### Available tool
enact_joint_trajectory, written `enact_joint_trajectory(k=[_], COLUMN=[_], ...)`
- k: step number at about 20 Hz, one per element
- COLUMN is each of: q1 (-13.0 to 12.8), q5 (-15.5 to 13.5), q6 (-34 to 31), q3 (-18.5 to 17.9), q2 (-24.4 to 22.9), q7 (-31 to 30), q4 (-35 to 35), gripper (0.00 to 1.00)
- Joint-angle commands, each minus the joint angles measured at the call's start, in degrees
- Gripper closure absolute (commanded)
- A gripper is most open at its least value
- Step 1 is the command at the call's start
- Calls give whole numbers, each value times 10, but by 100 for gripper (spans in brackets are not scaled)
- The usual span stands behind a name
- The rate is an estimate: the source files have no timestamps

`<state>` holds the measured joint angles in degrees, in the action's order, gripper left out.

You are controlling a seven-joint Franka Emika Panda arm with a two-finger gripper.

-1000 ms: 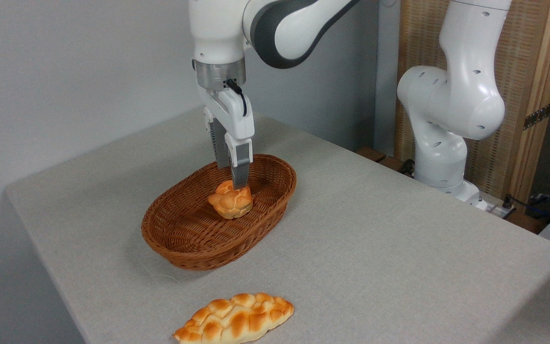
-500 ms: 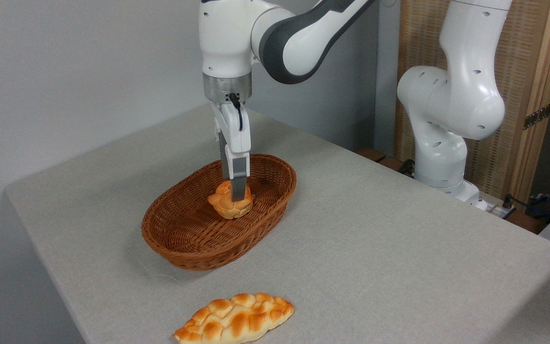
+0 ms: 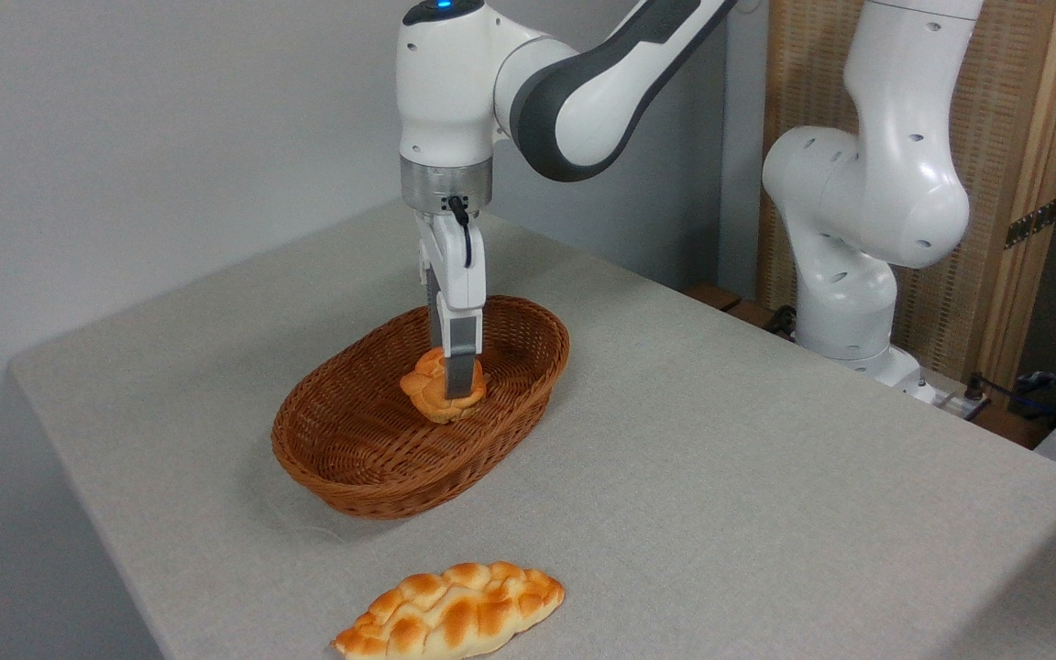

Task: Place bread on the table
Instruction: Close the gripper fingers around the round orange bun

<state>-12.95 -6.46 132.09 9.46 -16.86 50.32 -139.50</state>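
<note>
Grey cloth covers the desk (image 3: 766, 513), which fills most of the view and runs back to a pale wall on the left. Toward the left of centre sits a brown oval wicker basket (image 3: 354, 458), its long axis slanting from near left to far right. Inside it, in the far right half, lies the bread (image 3: 427, 396), a small round golden-orange bun with a knotted top; it rests on the basket floor near the far wall and not on the cloth. The gripper (image 3: 455, 390) comes straight down onto the bun from above, its grey near finger (image 3: 460, 371) covering the right side of the bun's top. The other finger is hidden behind the first, so I cannot tell whether the jaws are pressed on the bun or only set around it. In front of the basket, near the front edge of the desk and well apart from it, lies a long flat braided loaf (image 3: 450, 612), golden with paler seams. To the right, beyond the far edge of the desk, stands the white base of the robot arm (image 3: 858, 202), in front of a woven screen in a wooden frame (image 3: 1005, 137).
</note>
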Motion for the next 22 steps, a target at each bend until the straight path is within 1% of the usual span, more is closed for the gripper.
enact_joint_trajectory(k=[1,17,22], q1=[1,2,4], q5=[4,4,4], q6=[11,8,6], q3=[0,0,-2], q2=[-13,-15,-30], q7=[8,8,8], q4=[-16,-15,-9], gripper=[87,87,87])
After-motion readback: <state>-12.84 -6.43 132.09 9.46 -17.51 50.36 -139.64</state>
